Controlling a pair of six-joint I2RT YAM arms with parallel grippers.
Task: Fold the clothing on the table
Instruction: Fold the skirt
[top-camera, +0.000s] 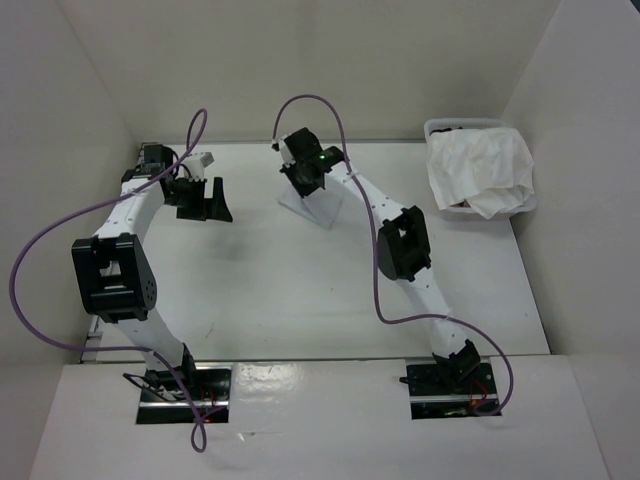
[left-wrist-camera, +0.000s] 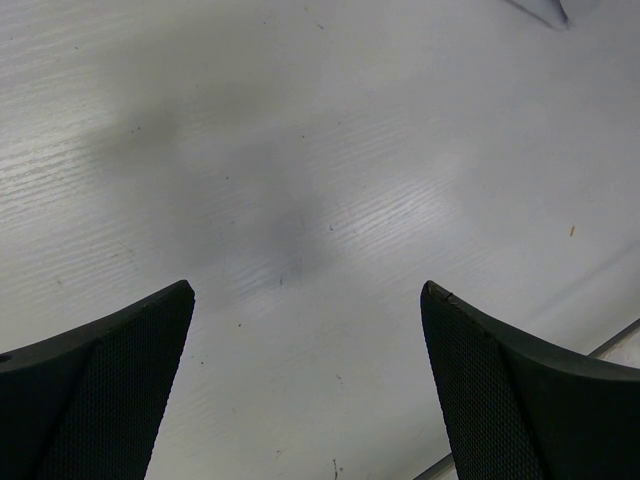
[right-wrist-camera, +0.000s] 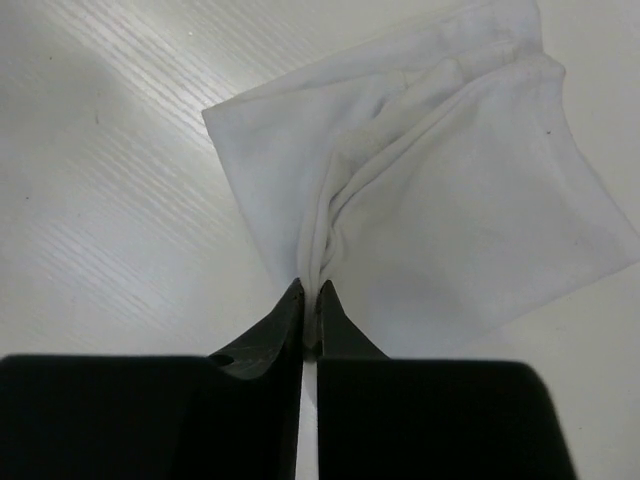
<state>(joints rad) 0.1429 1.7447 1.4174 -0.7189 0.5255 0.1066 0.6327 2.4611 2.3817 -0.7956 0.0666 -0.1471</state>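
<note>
A small white piece of clothing (right-wrist-camera: 470, 200) (top-camera: 318, 208) lies on the white table (top-camera: 260, 290) at the back middle, partly under the right arm's wrist. My right gripper (right-wrist-camera: 311, 288) is shut on a bunched fold at the garment's near edge, with the cloth pinched between the black fingertips. In the top view it (top-camera: 303, 180) points down onto the cloth. Left of the garment, my left gripper (left-wrist-camera: 305, 290) hangs open over bare table (left-wrist-camera: 300, 150), holding nothing. It sits at the back left in the top view (top-camera: 212, 205). A corner of the clothing (left-wrist-camera: 545, 10) shows at the top right of the left wrist view.
A clear plastic bin (top-camera: 437, 128) with crumpled white cloths (top-camera: 480, 170) stands at the back right corner. White walls close in the table on three sides. A grey rail (left-wrist-camera: 615, 345) runs along the table edge near the left gripper.
</note>
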